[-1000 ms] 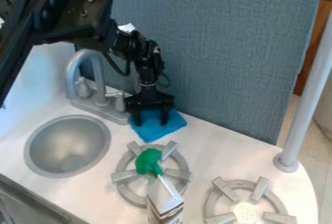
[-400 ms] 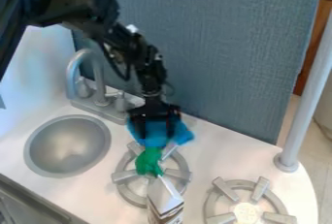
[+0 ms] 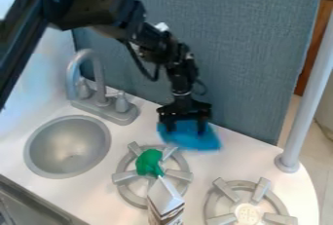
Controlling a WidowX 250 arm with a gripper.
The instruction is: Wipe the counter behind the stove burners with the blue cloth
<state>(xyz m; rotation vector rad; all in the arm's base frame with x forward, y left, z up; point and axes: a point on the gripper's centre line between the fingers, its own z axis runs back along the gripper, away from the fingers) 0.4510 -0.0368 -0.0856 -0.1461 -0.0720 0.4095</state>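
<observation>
We've got the hand down by the tabletop's back edge, right near the panel; its fingers are spread apart, tips against the blue cloth, and we can't tell if any of it is pinched; the cloth sits between that edge and the left burner; a green thing is on that burner, carton right by it; sink and tap are off to the left.
</observation>
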